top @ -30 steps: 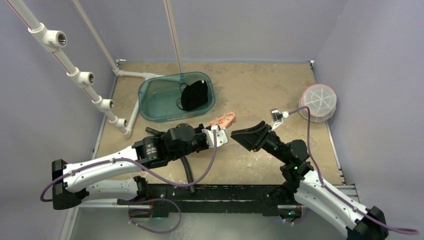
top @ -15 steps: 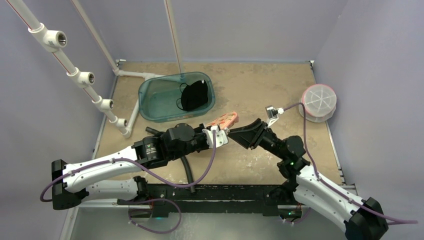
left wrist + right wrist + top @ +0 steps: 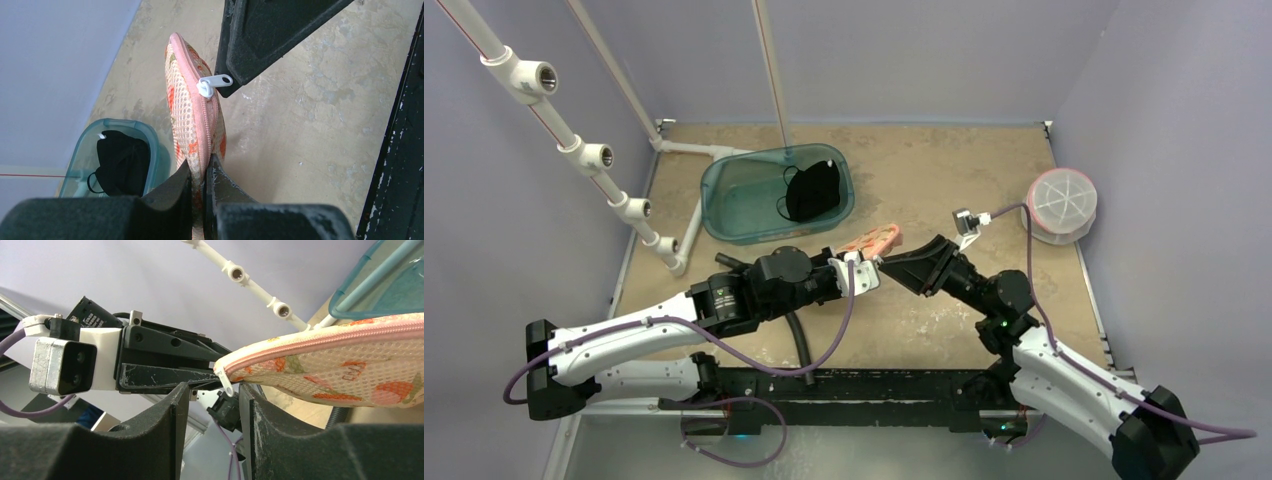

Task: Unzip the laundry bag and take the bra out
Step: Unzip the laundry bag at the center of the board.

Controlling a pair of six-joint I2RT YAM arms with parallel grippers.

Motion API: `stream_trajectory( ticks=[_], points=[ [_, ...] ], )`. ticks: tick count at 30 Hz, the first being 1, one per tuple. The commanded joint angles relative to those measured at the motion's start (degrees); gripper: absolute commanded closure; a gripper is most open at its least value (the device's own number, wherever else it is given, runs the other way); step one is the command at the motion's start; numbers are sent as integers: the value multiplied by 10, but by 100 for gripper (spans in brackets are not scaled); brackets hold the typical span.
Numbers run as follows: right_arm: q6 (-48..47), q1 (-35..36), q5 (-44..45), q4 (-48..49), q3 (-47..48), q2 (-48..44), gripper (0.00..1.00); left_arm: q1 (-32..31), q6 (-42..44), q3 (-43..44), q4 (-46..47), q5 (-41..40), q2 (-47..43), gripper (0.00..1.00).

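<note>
**Q:** Overhead view: which step is in hand?

**A:** Unzipping, judged not yet begun. The left claw (image 3: 865, 262) is clenched on the peach, strawberry-printed mesh laundry bag (image 3: 874, 240) and holds it above the sandy table (image 3: 944, 170). The right claw (image 3: 890, 264) sits tip to tip with the left claw, just beside the bag. Well beyond the left claw, a teal translucent plastic tub (image 3: 724, 215) holds a black garment (image 3: 812, 192). Whether that is a bra cannot be told.

**Q:** Left wrist view?

**A:** The bag stands on edge, pinched at its near end between the left claw's fingers (image 3: 175, 182). Its pink zipper runs away from the claw to a white plastic zipper pull (image 3: 214, 83). The pull lies against, or just short of, a dark finger of the right claw. Contact cannot be confirmed.

**Q:** Right wrist view?

**A:** The right claw is released, jaws apart. The pull sits just ahead of the gap and is not gripped. The visible zipper run is closed.

**Q:** What does the next move call for?

**A:** Probably:
1. Advance the right claw until the tab lies between its pads.
2. Clench.
3. Draw the pull along the track while the left claw braces the bag.

**Q:** What is hidden?

**A:** The bag's contents are hidden. Its far end is cut off in the right wrist view.
</note>
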Motion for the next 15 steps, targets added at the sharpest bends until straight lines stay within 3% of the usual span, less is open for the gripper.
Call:
stream_trajectory(
  ticks=[1,15],
  points=[
    [10,-2,-9,42,15,7,57,3,4,12,41,10,-12,100],
    [12,-2,-6,46,15,12,72,2,3,13,43,14,-8,100]
  ],
)
